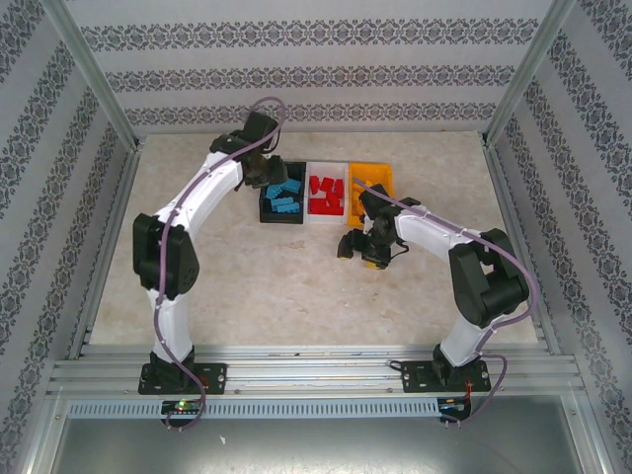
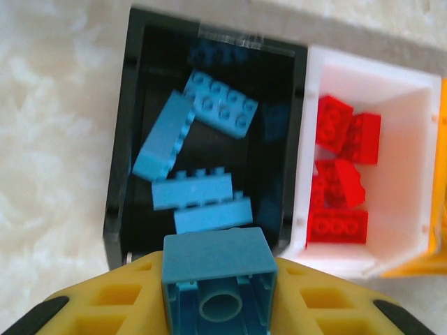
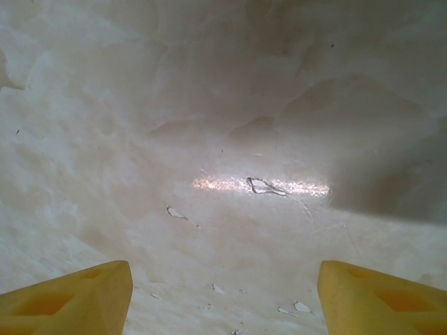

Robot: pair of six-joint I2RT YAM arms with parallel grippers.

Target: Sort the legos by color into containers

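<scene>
1. Bins (image 1: 327,164) sat in a row; left claw (image 1: 262,173) hung over the black bin (image 1: 281,219).
2. Left claw gripped a blue lego (image 2: 218,262), hollow underside facing camera, above that bin's near wall.
3. Right claw (image 3: 225,296) stood wide over the table (image 3: 230,139).

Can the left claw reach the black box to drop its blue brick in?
Probably yes. The left claw hangs just above the black box with the blue brick pinched, and nothing covers the open top.

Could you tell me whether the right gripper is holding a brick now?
No, the right gripper stands open above the table, with nothing between its fingers.
</scene>
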